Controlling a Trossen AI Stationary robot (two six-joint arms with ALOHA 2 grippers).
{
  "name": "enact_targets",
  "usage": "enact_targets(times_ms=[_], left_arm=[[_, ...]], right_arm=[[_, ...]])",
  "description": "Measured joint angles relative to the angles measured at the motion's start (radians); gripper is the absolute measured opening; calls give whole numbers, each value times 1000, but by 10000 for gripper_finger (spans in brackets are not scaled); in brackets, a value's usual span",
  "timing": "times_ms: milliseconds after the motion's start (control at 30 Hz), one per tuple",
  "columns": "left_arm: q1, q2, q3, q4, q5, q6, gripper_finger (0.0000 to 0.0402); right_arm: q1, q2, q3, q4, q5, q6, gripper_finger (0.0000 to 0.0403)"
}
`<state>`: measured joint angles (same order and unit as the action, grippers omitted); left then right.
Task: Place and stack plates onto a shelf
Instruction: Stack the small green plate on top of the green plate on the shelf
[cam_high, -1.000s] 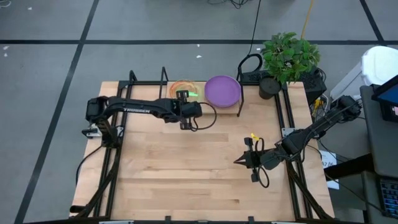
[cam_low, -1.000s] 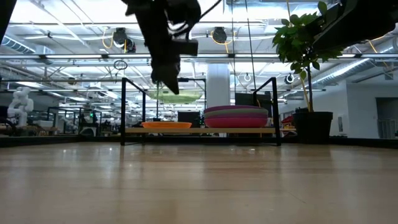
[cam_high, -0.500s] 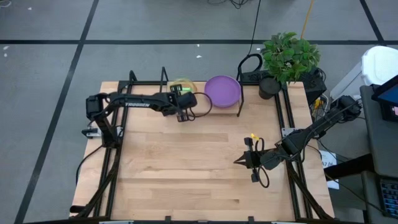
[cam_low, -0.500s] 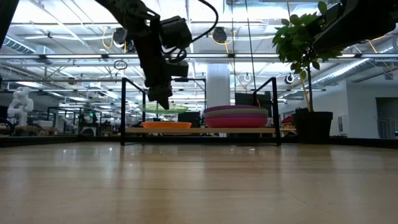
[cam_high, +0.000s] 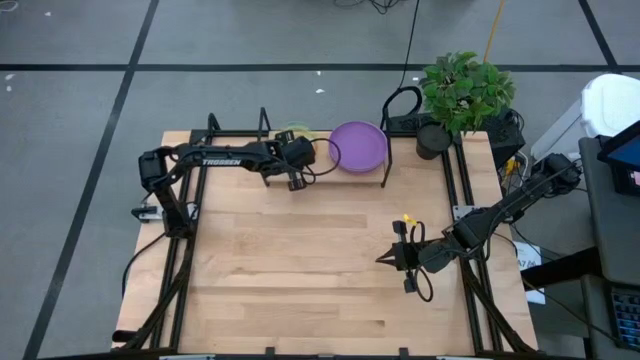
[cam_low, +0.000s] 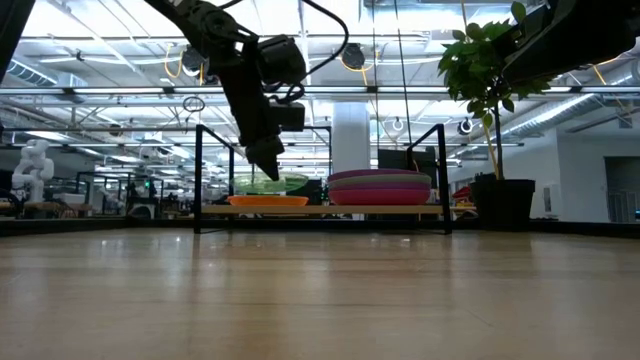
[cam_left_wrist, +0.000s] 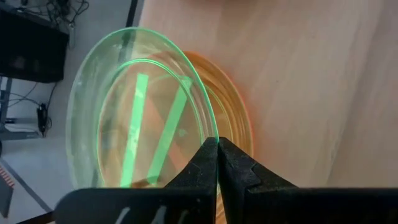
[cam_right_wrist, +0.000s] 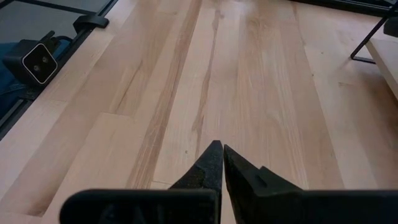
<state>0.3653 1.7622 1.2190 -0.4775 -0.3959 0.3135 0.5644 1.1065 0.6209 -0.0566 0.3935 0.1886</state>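
Observation:
My left gripper (cam_low: 270, 168) is over the left part of the shelf (cam_low: 320, 210), shut on a translucent green plate (cam_left_wrist: 143, 118). That plate hovers just over the orange plate (cam_low: 268, 200), which lies flat on the plank; the orange rim (cam_left_wrist: 239, 118) shows beneath the green one. To the right on the plank lies the stack of large plates (cam_low: 380, 186), purple on top (cam_high: 357, 147). My right gripper (cam_high: 385, 258) is shut on nothing and hangs over the table's right part, fingertips together (cam_right_wrist: 217, 148). My left gripper pinches the green plate's rim (cam_left_wrist: 213, 132) on the side toward the table's near edge, between its two fingers. The fingers (cam_low: 268, 160) slant down from the left side. The plate is about level, close over the orange plate; whether the two touch, I cannot tell.
The shelf's black frames (cam_low: 197, 175) (cam_low: 443, 170) rise at both ends of the plank. A potted plant (cam_high: 462, 92) stands at the far right corner, with a black cable loop (cam_high: 403, 100) beside it. Bare wooden tabletop (cam_high: 300, 270) spreads between the shelf and the near edge.
My left gripper has moved toward the far edge and down, carrying the green plate from well above the shelf until it is close over the orange plate. It has stayed shut on the rim. The right arm has kept still.

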Motion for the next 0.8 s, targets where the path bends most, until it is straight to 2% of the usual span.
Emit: enact_targets(times_ms=[567,800], left_arm=[[1,0,0,6,3,-20,4],[6,0,0,9,5,-61,39]], right_arm=[[0,0,0,0,-1,1,0],[0,0,0,0,-2,1,0]])
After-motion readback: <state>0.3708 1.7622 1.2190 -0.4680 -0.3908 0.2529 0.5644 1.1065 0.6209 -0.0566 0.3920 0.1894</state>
